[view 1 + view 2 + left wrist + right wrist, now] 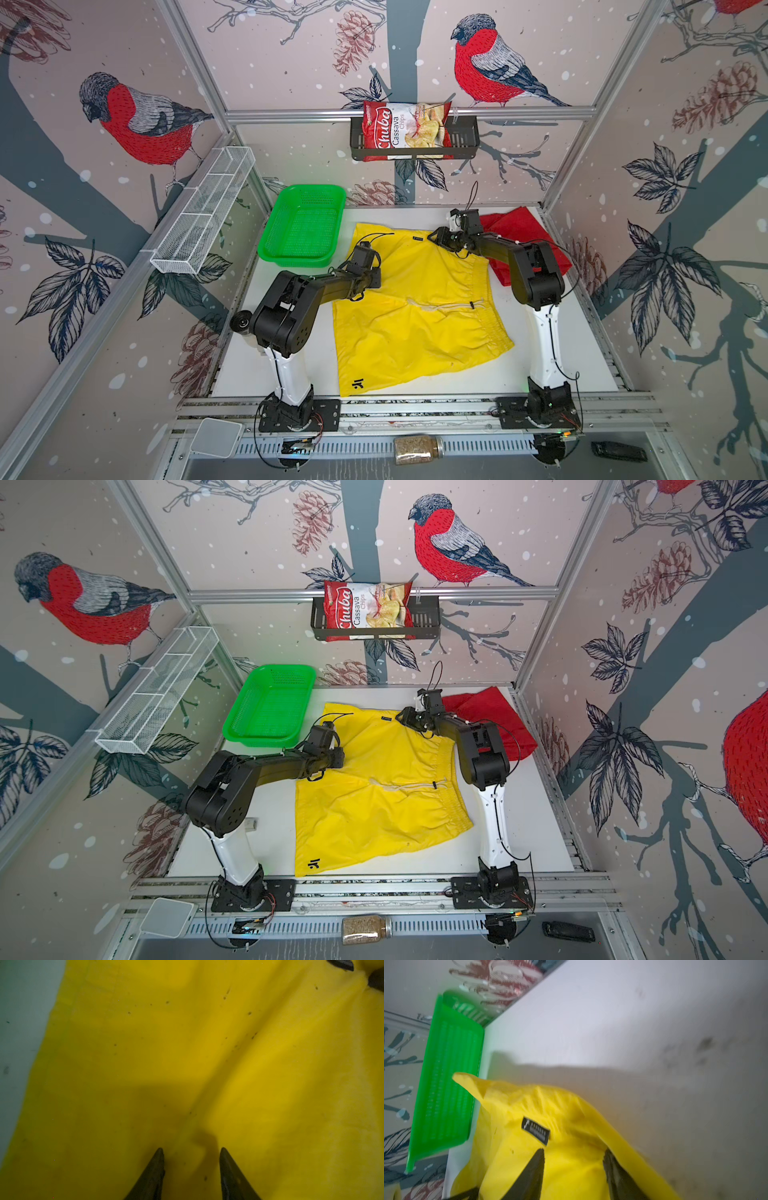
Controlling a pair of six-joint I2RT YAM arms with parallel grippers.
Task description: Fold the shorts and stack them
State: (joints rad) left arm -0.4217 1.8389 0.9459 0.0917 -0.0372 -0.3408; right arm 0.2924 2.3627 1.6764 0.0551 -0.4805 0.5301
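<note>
The yellow shorts (pixel 415 328) (pixel 374 812) lie spread across the middle of the white table, waistband toward the right, drawstring on top. My left gripper (pixel 370 276) (pixel 191 1149) presses down on their left leg, and its jaws are part open, with nothing pinched between them. My right gripper (pixel 440 239) (pixel 574 1150) is part open at the far right edge of the yellow shorts (pixel 512 1109), near a black label (pixel 535 1130), and that edge is lifted off the table. The red shorts (pixel 523 232) (pixel 486 712) lie crumpled at the back right, partly behind the right arm.
A green mesh basket (pixel 309 189) (pixel 446 1084) stands at the back left, close to the yellow shorts' far corner. A white wire rack (pixel 203 212) hangs on the left wall. A black shelf with a chips bag (pixel 405 131) hangs on the back wall. A jar (pixel 417 449) lies below the front rail.
</note>
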